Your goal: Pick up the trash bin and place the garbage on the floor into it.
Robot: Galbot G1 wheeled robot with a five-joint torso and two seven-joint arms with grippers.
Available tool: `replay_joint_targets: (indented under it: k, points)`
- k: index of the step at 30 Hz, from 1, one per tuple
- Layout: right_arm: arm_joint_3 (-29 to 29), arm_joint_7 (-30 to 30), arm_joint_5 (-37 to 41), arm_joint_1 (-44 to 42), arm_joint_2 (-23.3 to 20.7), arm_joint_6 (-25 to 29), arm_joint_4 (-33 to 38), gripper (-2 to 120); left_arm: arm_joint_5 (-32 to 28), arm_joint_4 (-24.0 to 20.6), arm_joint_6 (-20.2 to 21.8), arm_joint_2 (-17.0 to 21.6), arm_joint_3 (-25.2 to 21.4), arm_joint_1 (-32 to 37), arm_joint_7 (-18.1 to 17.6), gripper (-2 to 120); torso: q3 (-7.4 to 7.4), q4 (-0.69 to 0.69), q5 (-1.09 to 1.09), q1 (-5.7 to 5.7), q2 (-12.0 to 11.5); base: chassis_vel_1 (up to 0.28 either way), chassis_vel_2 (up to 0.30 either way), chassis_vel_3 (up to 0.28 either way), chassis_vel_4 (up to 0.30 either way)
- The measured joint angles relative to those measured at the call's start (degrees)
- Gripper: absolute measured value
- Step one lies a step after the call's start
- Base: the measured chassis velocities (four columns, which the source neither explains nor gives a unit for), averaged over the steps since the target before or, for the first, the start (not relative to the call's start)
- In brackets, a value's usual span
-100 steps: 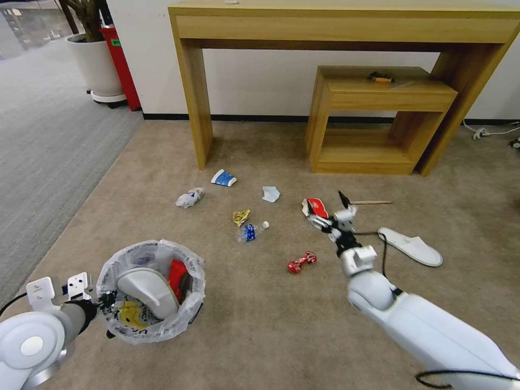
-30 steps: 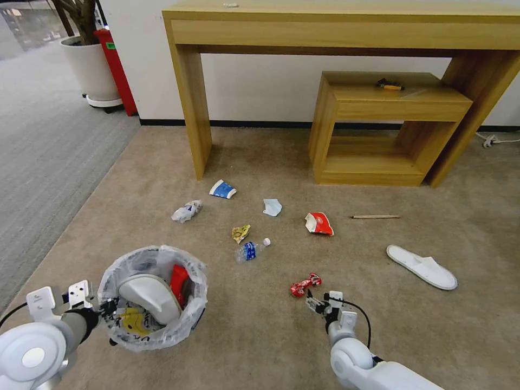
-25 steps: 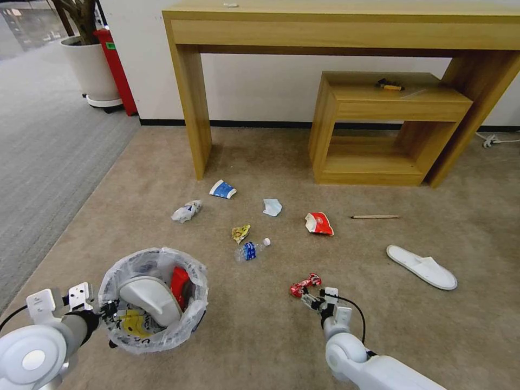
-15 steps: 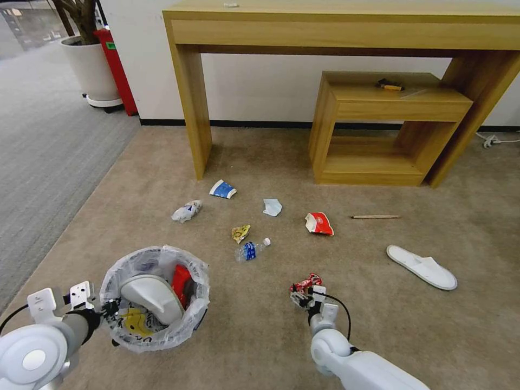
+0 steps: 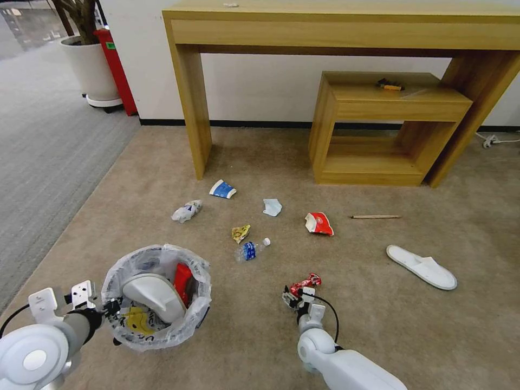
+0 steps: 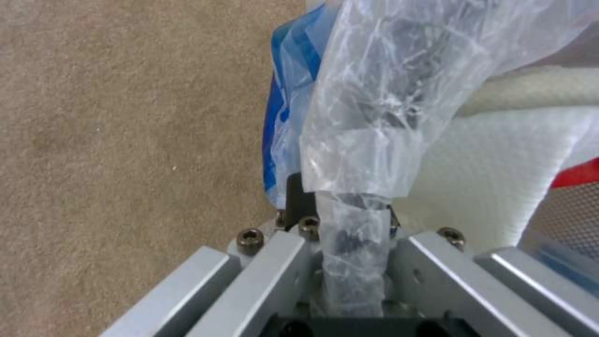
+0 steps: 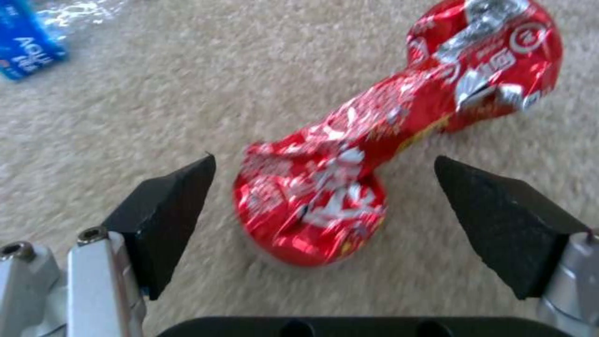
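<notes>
Beige short-pile carpet (image 5: 379, 314) underfoot. The twisted red foil wrapper (image 5: 304, 283) is lying near the robot; the right gripper (image 5: 292, 298), having swung back from the far red packet, is now straddling its near end, fingers (image 7: 164, 220) spread wide (no contact yet). Grasp looks imminent. The left gripper (image 5: 105, 311) is staying clamped on the bag-lined round black trash bin (image 5: 157, 298) rim.

Legible markings: few. Small clear plastic bottle (image 7: 28, 44) with blue label, lying on the beige carpet: white lettering, first letters "AQU", remainder cut off; a second smaller line beneath, unreadable. Crumpled red foil wrapper (image 7: 374, 135), twisted at the middle, lying on the carpet: white and silver brand lettering, too creased to read; a circled mark near one end, character undetermined. Tall red box (image 5: 115, 65) by the wall: small green label, text unreadable.
</notes>
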Motion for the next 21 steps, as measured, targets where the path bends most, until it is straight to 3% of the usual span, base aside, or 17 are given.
replay_joint_targets:
  k: [7, 9, 17, 21]
  points:
    - [0.21, -0.8, -0.16, 1.12, 0.34, 0.22, -1.65, 88, 0.01, 0.0, 0.0, 0.08, 0.0, -0.05, 0.07, 0, 0.0, 0.0, 0.0, 0.0, 0.0, 0.0, 0.0, 0.0, 0.0]
    - [0.31, -1.12, -0.31, 1.83, 0.84, 0.31, -2.75, 72, 0.02, 0.0, 0.0, 0.12, 0.08, -0.17, 0.09, 0, 0.0, 0.0, 0.0, 0.0, 0.0, 0.0, 0.0, 0.0, 0.0]
    - [0.41, -1.85, -1.03, 3.16, 2.26, 0.9, -5.22, 51, 0.04, 0.23, 0.0, 0.29, 0.4, -0.54, 0.14, 0, 0.0, 0.0, 0.01, 0.0, 0.0, 0.0, 0.0, 0.0, 0.0]
    - [0.39, -1.91, -1.56, 3.31, 2.44, 1.26, -5.7, 31, 0.05, 0.2, 0.0, 0.3, 0.47, -0.55, 0.16, 0, 0.0, 0.0, 0.01, 0.0, 0.0, 0.0, 0.0, 0.0, 0.0]
